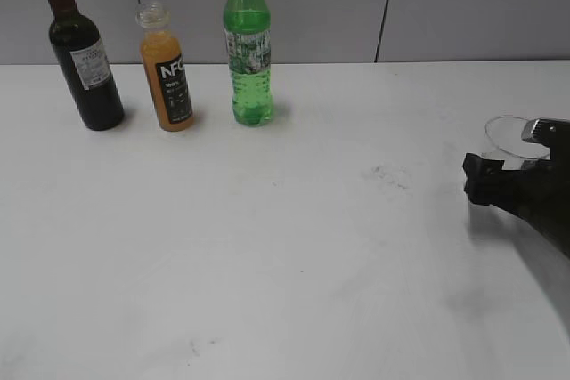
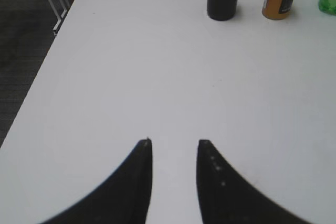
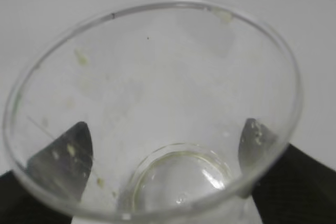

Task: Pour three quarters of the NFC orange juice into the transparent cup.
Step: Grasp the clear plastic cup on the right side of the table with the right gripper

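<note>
Sitting uncapped at the back left of the table: NFC orange juice, upright, between the dark wine bottle and the green soda bottle, apart from both. Nearly full, so no pouring done yet, by the look of it.

Standing at the far right edge of the exterior view: transparent cup, upright, empty, well apart from the juice. Bracketing it: right gripper, one finger showing through the glass on each side low on the wall. Open around the cup, fingers not yet closed on the wall. Probably about to be held to steady the cup or to bring it toward the middle, since the bottle and cup are too far apart for a pour as they stand. Gripping low would keep the rim clear for the incoming stream.

Hovering over bare table at the near left: left gripper, fingers apart, holding nothing. Pointing toward the bottle row, wine bottle base and juice base visible at the top of the left wrist view. Likely waiting open for the juice bottle, being the arm on that side.

Step in hand, as judged: securing the cup before the bottle pickup. Risk: neighbouring bottles standing close, so a wide approach could knock them.
</note>
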Controlling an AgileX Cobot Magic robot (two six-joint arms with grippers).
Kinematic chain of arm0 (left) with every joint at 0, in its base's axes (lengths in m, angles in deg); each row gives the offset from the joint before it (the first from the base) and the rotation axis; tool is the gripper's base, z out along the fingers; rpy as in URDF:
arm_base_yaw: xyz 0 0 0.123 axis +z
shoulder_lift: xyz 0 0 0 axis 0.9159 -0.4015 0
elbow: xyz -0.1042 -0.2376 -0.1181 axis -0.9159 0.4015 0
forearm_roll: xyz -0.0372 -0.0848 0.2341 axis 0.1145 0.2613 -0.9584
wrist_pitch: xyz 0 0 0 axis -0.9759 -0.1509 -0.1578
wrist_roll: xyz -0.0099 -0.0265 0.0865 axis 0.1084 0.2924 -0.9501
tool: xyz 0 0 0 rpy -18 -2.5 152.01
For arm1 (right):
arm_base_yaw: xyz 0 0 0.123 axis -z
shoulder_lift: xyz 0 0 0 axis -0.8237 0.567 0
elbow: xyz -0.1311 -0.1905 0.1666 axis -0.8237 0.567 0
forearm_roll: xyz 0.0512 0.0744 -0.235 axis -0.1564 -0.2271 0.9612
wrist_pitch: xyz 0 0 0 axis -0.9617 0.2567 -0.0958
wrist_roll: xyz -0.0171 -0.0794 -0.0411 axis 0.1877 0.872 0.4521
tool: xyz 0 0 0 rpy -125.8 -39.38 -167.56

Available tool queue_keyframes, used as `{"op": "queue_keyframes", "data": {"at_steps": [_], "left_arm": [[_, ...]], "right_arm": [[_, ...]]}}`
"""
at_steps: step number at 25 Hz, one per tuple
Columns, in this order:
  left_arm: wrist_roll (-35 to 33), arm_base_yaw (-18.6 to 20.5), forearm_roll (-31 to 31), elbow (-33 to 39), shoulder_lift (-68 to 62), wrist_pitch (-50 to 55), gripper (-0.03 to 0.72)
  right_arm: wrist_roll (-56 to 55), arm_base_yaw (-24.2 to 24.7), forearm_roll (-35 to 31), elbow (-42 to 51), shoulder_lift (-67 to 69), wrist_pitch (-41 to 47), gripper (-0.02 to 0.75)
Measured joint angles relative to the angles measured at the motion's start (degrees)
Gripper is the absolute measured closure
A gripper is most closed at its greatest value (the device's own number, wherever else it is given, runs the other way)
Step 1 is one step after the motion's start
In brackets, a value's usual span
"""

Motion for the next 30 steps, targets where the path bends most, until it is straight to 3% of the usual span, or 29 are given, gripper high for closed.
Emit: {"op": "queue_keyframes", "data": {"at_steps": [14, 18, 23, 30], "left_arm": [[0.00, 0.00, 0.00, 0.00, 0.00, 0.00, 0.451], [0.00, 0.00, 0.00, 0.00, 0.00, 0.00, 0.451], [0.00, 0.00, 0.00, 0.00, 0.00, 0.00, 0.451], [0.00, 0.00, 0.00, 0.00, 0.00, 0.00, 0.451]], "right_arm": [[0.00, 0.00, -0.23, 0.00, 3.51, -0.43, 0.075], [0.00, 0.00, -0.59, -0.13, 3.51, -0.43, 0.104], [0.00, 0.00, -0.91, -0.97, 3.51, -0.36, 0.201], [0.00, 0.00, 0.33, -1.08, 3.51, -0.36, 0.204]]}}
